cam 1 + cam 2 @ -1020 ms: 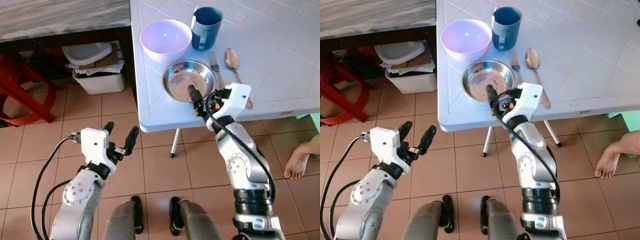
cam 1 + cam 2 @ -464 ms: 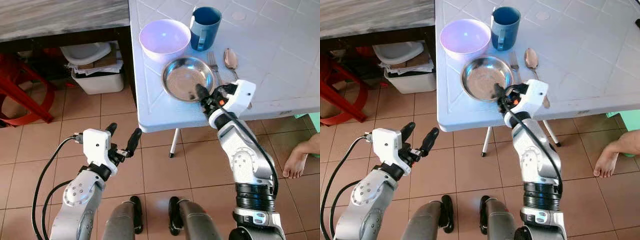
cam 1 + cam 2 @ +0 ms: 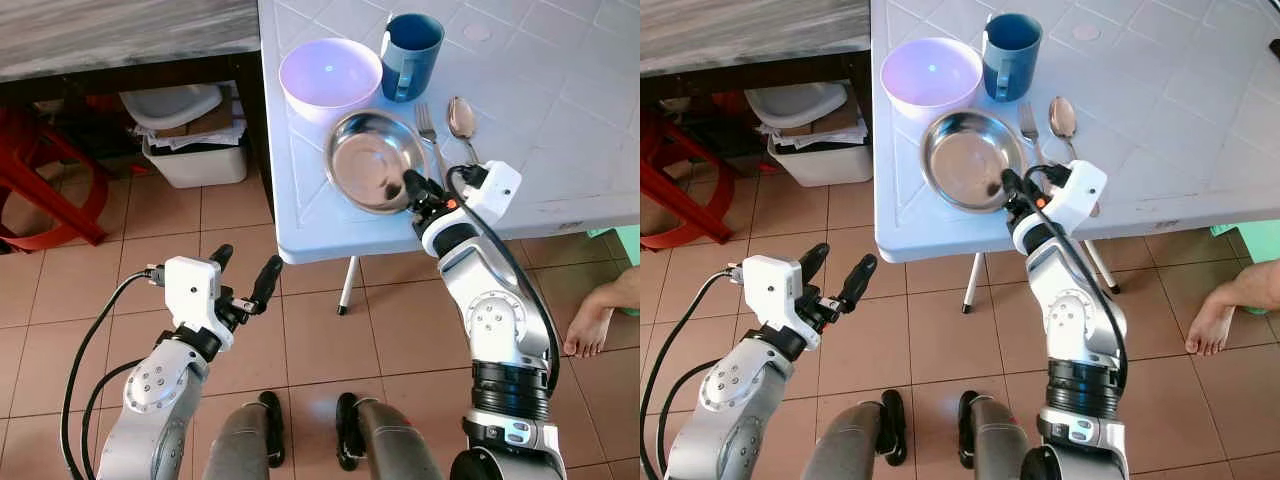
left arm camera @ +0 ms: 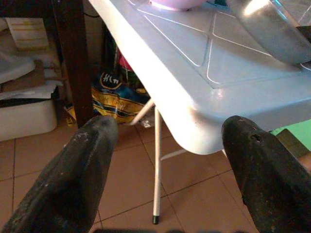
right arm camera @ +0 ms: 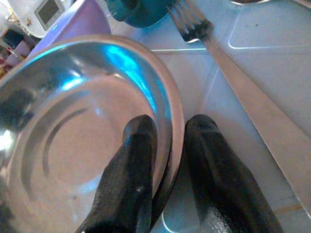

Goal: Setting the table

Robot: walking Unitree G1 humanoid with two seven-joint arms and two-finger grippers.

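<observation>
1. At the near edge of the pale blue plastic table (image 3: 560,120), your right gripper (image 5: 167,145) has pinched the rim of the round stainless-steel plate (image 3: 373,160): one black finger inside the dish, the other outside against the rim.
2. The steel plate sits tilted, close to the table's near-left corner, its far rim just beside the lilac plastic bowl (image 3: 331,75).
3. The dark blue mug (image 3: 410,55) stands upright beside the bowl, further from the table's left edge.
4. A metal fork (image 3: 428,128) and a metal spoon (image 3: 463,120) lie side by side just past the plate, handles running toward the near edge.
5. Your left gripper (image 3: 243,272) hovers at about table-top height, short of the table's left edge, fingers spread wide, holding nothing.
6. A white plastic bin (image 3: 190,130) sits on the floor under a dark wooden counter (image 3: 120,40); a red stool (image 3: 45,180) is beside it.
7. A person's bare foot (image 3: 597,322) rests on the tiles near the table's right side.
</observation>
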